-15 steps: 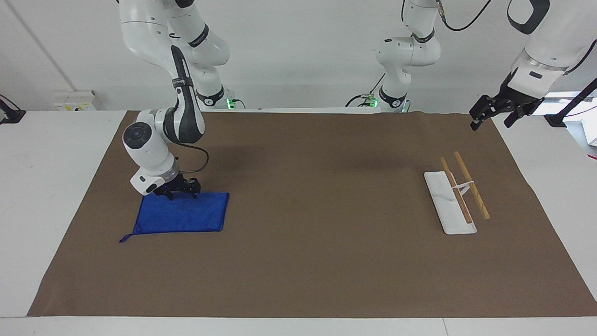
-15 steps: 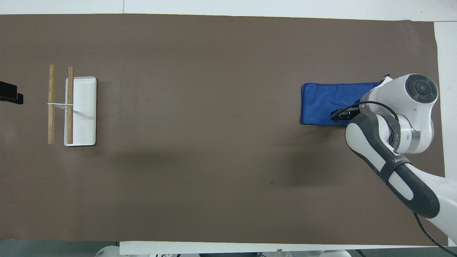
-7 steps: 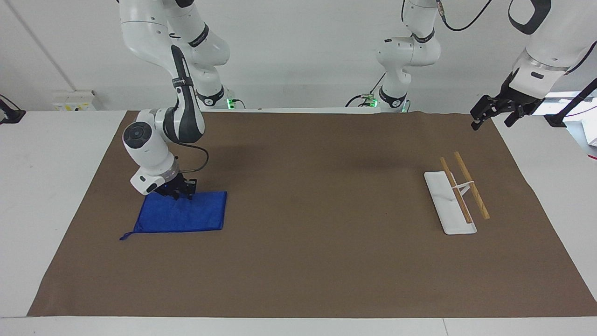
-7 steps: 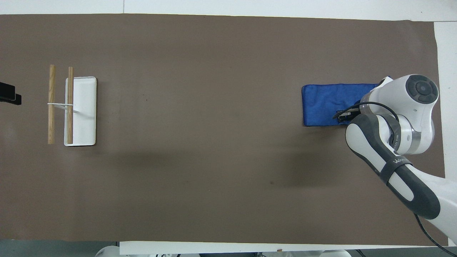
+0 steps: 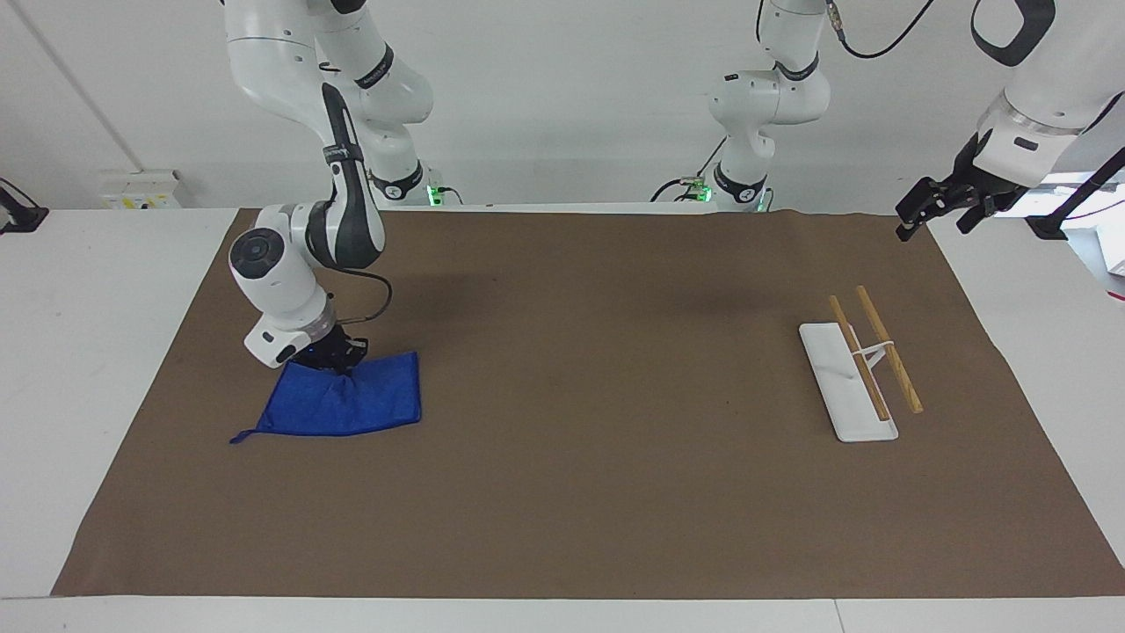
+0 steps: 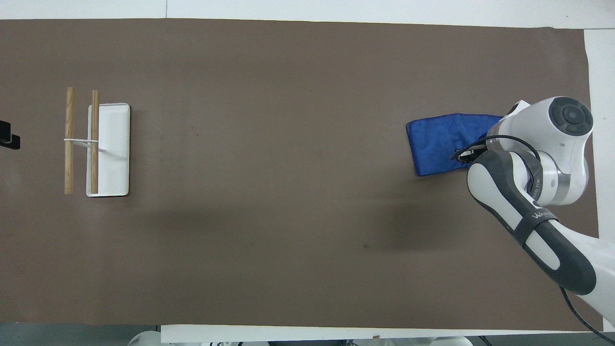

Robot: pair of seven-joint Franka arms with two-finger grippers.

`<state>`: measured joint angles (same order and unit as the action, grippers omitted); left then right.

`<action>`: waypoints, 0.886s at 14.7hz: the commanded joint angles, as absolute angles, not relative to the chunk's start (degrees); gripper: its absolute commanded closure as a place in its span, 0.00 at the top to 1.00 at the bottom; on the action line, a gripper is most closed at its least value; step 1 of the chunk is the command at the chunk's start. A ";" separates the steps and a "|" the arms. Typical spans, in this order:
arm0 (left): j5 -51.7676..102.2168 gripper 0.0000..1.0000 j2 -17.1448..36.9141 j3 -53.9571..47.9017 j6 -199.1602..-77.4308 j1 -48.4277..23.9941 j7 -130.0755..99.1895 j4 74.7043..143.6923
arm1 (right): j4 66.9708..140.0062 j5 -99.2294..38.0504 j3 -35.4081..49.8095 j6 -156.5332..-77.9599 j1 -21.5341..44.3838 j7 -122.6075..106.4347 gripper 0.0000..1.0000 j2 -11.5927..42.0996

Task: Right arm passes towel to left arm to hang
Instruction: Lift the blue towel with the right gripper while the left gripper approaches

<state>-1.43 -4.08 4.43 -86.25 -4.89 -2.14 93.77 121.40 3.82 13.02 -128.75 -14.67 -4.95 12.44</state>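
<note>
The blue towel (image 5: 356, 406) (image 6: 439, 142) lies on the brown mat at the right arm's end of the table. Its edge nearer the robots is puckered and lifted slightly. My right gripper (image 5: 339, 362) (image 6: 463, 154) is shut on that edge, and its wrist hides part of the cloth from above. The towel's corner loop (image 5: 239, 436) trails on the mat. My left gripper (image 5: 933, 220) (image 6: 6, 139) hangs open and holds nothing, high over the mat's corner at the left arm's end.
A towel rack stands on the mat toward the left arm's end: a white base (image 5: 831, 374) (image 6: 115, 149) carrying two wooden rods (image 5: 889, 350) (image 6: 69, 139). The brown mat (image 5: 598, 422) covers most of the white table.
My right gripper has shut on the towel's near edge, so the cloth has puckered and pulled in. The left gripper has drifted slightly outward.
</note>
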 commanded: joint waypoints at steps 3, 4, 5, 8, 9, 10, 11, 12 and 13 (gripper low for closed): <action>-1.23 1.00 -5.80 3.17 -86.83 -7.10 -17.52 96.06 | 107.78 0.20 14.58 -109.02 -14.50 -5.01 0.00 10.46; -1.23 1.00 -5.80 3.16 -86.92 -7.99 -20.01 96.06 | 105.14 -3.65 14.94 -105.77 -14.50 -4.05 0.00 10.55; -1.23 1.00 -5.80 3.08 -87.27 -8.17 -20.82 96.06 | 102.59 -7.00 15.03 -103.21 -14.41 -2.13 0.00 10.46; -1.14 1.00 -5.80 2.73 -92.18 -10.53 -29.49 97.64 | 96.87 -14.56 16.61 -99.41 -11.79 8.22 0.00 10.46; -1.14 1.00 -5.71 2.72 -94.46 -11.42 -32.84 98.34 | 95.81 -18.24 16.61 -99.75 -9.43 13.31 0.00 10.46; -1.14 1.00 -5.63 2.72 -95.53 -11.77 -35.13 98.70 | 95.02 -21.41 16.52 -100.19 -7.32 17.88 0.00 10.46; -1.14 1.00 -5.54 2.72 -95.97 -12.13 -36.90 98.70 | 94.57 -24.14 16.61 -100.37 -5.64 22.45 0.00 10.55; -1.14 1.00 -5.36 2.64 -96.24 -12.13 -38.92 98.70 | 94.40 -28.35 16.52 -101.85 -3.97 27.02 0.00 10.55; -1.14 1.00 -5.27 2.64 -97.11 -12.74 -42.07 98.70 | 94.39 -32.83 16.52 -104.30 -2.30 31.25 0.00 10.46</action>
